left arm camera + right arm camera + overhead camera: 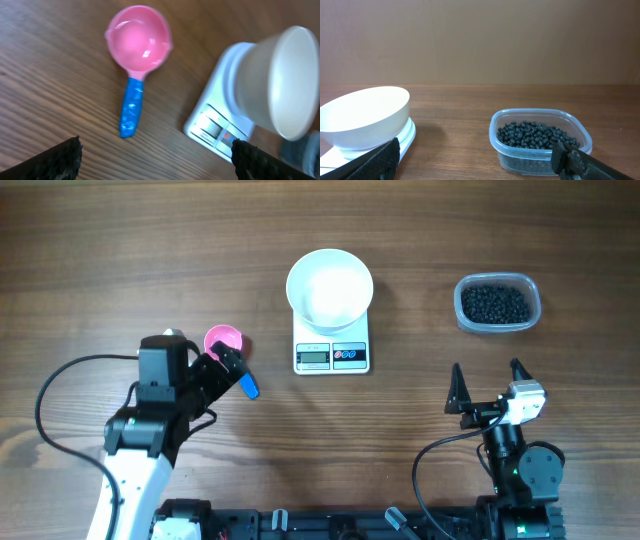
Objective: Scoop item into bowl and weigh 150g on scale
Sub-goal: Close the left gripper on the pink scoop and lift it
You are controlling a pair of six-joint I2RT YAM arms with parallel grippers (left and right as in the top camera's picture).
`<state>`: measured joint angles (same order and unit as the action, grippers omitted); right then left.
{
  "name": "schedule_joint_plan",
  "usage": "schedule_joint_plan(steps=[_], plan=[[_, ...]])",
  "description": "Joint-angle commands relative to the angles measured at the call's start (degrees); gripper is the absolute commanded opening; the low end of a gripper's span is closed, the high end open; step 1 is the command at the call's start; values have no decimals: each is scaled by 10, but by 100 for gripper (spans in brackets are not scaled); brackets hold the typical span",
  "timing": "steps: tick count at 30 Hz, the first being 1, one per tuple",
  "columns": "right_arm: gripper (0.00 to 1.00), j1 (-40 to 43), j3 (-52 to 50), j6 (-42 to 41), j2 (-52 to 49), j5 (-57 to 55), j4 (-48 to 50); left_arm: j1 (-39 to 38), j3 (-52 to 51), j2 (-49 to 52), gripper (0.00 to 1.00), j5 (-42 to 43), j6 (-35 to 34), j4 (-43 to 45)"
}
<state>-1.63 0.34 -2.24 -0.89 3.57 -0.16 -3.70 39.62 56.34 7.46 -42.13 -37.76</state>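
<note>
On tabletop (100,260), scoop (137,42) just ahead of left gripper (155,162), handle (131,107) toward it; right gripper (487,385) farther; both wide open, empty.

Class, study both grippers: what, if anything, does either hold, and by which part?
Nothing is held. The left gripper stands open by the pink scoop without touching it; the right gripper is open and empty too.

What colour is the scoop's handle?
The handle is blue, below a pink cup; the left wrist view shows it best.
</note>
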Motion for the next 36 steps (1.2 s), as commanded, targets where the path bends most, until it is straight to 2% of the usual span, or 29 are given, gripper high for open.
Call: schedule_joint_plan(steps=[1,15,22,30,34,36], plan=[[100,-3,0,7,6,-6,2,-2,7,42,100,-66,-38,0],[100,-3,0,7,6,-6,2,-2,7,185,98,-125,-38,89],[100,-3,0,7,6,-6,2,-2,7,245,78,-125,-38,152],[100,-3,0,7,6,-6,2,-2,7,296,69,-125,-38,211],[100,-3,0,7,6,-6,2,-2,7,329,57,-125,-38,249],[100,-3,0,7,6,-6,2,-2,7,337,46,-125,-38,259]])
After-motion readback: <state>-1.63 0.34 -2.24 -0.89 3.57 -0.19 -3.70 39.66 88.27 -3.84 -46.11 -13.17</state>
